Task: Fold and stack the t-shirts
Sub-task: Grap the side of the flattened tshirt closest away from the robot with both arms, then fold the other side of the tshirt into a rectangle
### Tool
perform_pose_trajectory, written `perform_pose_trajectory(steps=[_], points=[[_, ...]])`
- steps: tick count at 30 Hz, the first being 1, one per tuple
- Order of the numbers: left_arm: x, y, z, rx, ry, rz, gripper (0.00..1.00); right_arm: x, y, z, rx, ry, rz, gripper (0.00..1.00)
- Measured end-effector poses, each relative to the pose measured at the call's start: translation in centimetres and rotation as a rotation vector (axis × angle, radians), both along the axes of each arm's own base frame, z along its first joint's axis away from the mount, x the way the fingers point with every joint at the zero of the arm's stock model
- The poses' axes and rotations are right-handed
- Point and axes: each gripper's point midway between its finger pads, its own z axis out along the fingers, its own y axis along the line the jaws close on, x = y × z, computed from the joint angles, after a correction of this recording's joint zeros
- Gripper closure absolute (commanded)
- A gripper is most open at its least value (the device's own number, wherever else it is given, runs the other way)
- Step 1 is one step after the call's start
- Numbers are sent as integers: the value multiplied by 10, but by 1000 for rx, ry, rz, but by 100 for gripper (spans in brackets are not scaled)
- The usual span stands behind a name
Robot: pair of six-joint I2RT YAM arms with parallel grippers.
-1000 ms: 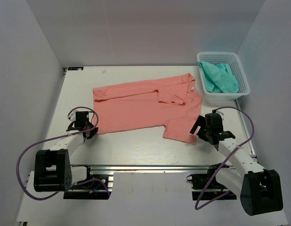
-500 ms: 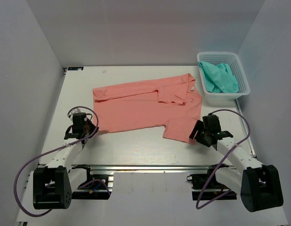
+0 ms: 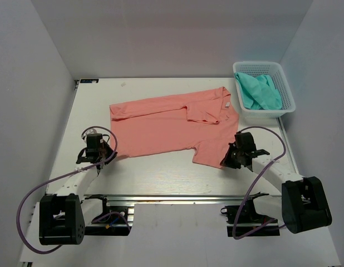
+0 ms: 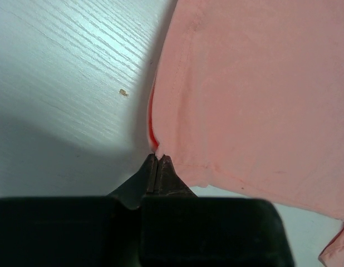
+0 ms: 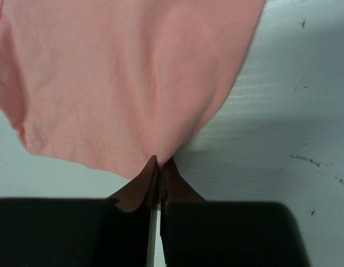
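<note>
**A:** Which step are you on?

**B:** The second fold, I think. The salmon-pink t-shirt (image 3: 166, 125) lies spread out in the middle of the table (image 3: 155, 173), with its neck toward the right edge. Its far side is already folded in.

**A:** Have you got hold of it?

**B:** Yes, with both. My left gripper (image 4: 158, 160) is squeezed tight on the near left corner of the pink shirt, right at the hem. Only a tiny bit of cloth is between the tips, so that hold looks thin to me. My right gripper (image 5: 159, 161) is squeezed tight too. It has the near edge of the sleeve, and the cloth bunches up into it.

**A:** And the other shirt?

**B:** The teal-green t-shirt (image 3: 260, 92) is crumpled up in the white basket (image 3: 287, 89) at the far right corner of the table. I have not touched it.

**A:** What comes next?

**B:** I think I should lift both hands together, just a little, then carry the near edge over to the far edge. I must go slowly and keep the two sides even. If I pull hard, the left corner may slip out.
</note>
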Motion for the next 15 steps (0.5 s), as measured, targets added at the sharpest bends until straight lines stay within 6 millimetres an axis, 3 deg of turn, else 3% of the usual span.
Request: perform_pose_trajectory(steps=[4, 7, 11, 15], points=[[2, -2, 4, 2, -2, -21, 100, 3, 0, 5, -4, 5, -2, 100], [9, -4, 14, 0, -23, -38, 100, 18, 4, 17, 4, -20, 1, 100], [22, -6, 23, -7, -34, -56, 100, 51, 16, 42, 29, -68, 17, 100], [36, -4, 28, -8, -17, -49, 100, 96, 28, 73, 49, -139, 17, 100]])
